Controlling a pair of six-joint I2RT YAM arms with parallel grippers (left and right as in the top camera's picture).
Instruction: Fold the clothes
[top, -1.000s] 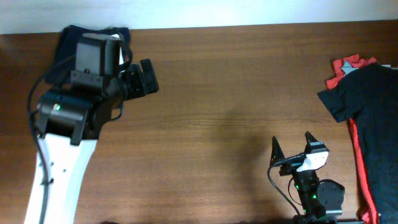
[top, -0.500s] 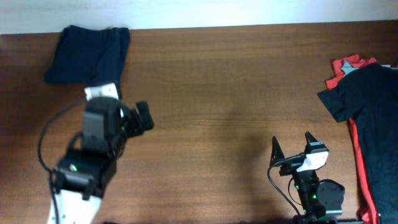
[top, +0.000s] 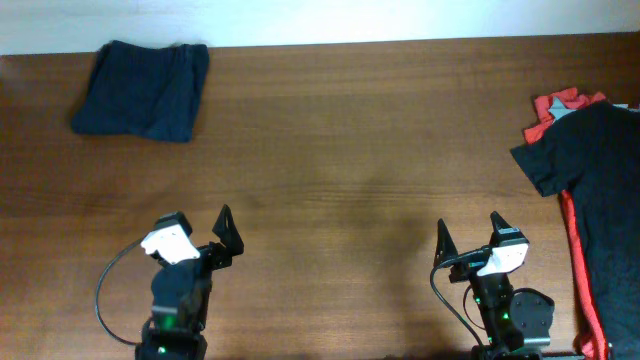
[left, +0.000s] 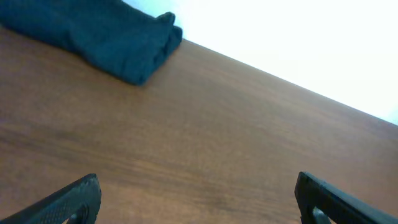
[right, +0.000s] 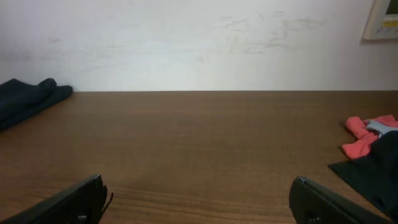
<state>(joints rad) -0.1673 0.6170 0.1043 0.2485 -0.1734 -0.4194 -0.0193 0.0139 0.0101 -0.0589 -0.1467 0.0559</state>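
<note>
The clothes, dark navy shorts (top: 142, 90), lie folded into a compact rectangle at the table's back left corner. The left wrist view shows them far off at upper left (left: 99, 37), and the right wrist view at its left edge (right: 28, 96). My left gripper (top: 195, 222) is still moving above the table near the front edge, well away from the shorts, its jaws wide open over bare wood (left: 199, 193). Near the front edge on the right, my right gripper (top: 469, 228) is also open and holds nothing (right: 198, 193).
A black shirt (top: 595, 170) lies spread over a red garment (top: 565, 103) at the right edge of the table; both also show in the right wrist view, shirt (right: 373, 171) and red garment (right: 367, 137). A white wall runs behind the table's far edge.
My left arm has drawn back from the shorts at the back left to the front edge, leaving them folded on the table. The right arm has not moved.
</note>
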